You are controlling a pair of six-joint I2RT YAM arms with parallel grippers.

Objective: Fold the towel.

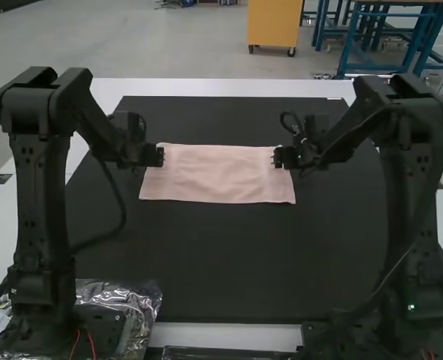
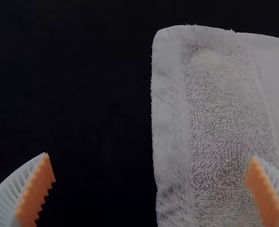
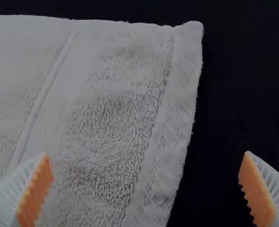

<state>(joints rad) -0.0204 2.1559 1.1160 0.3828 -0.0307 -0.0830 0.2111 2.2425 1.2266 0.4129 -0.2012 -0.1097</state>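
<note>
with fingers apart on both the left gripper and right gripper, closing too high could miss an edge of the towel, skewing the fold.

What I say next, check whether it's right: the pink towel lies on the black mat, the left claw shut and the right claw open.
Not right: the left claw is open, its fingers wide apart in the left wrist view. The rest stands: the pink towel lies on the black mat, and the right claw is open.

Pink towel on black mat on white table.
</note>
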